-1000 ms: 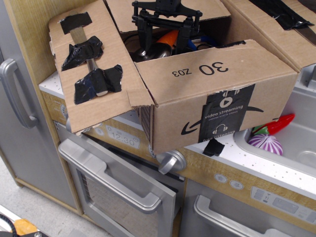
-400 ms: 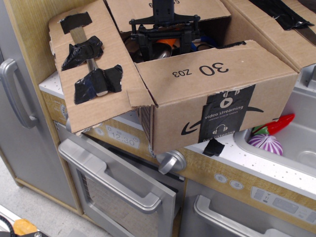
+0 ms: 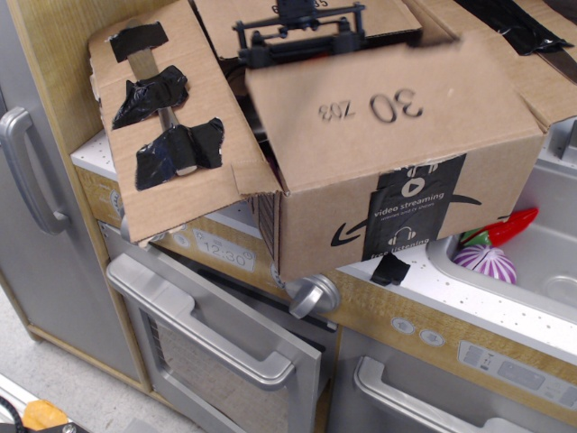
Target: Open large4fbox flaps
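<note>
Box [image 3: 361,180] is sitting on the counter [image 3: 469,298], overhanging the oven [image 3: 216,343]. Gripper [image 3: 297,41] is sitting at the far edge of the "30 Z03" flap [image 3: 379,113], which is tilting up and blurring; whether its fingers are pinching the edge I cannot tell. Sweeping that edge outward toward the front looks best, without dragging the box.

The "30 Z03" flap [image 3: 379,113] covers the box mouth — only a dark gap [image 3: 236,79] left.

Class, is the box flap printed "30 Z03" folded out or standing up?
Standing up: the "30 Z03" flap rises, blurred, hiding the box's inside, with the pincer at its top edge.
</note>
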You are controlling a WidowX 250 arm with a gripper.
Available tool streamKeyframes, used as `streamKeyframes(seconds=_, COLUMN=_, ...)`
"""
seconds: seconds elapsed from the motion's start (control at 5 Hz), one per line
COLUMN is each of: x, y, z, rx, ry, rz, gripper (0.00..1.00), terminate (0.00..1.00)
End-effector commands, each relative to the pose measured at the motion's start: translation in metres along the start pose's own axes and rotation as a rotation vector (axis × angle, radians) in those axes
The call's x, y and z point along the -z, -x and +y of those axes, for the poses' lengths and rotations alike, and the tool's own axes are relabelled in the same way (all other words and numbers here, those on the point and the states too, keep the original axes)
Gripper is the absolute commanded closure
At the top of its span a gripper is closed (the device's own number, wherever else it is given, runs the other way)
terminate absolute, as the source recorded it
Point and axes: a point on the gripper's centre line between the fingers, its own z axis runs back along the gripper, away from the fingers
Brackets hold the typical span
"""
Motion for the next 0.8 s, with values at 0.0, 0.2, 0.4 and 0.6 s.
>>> streamKeyframes(seconds=0.0, x=-0.041, y=0.028, z=-0.029, rx=0.009, ry=0.046, rz=0.022, gripper=0.00, terminate=0.00)
streamKeyframes(seconds=0.2, x=-0.050, y=0.059, z=-0.049, rx=-0.016, ry=0.025, rz=-0.020, gripper=0.00, terminate=0.00)
streamKeyframes(seconds=0.4, x=-0.045, y=0.088, z=-0.062, rx=-0.035, ry=0.039, rz=-0.077, gripper=0.00, terminate=0.00)
streamKeyframes(seconds=0.6, x=-0.032, y=0.107, z=-0.071, rx=-0.060, ry=0.003, rz=-0.143, gripper=0.00, terminate=0.00)
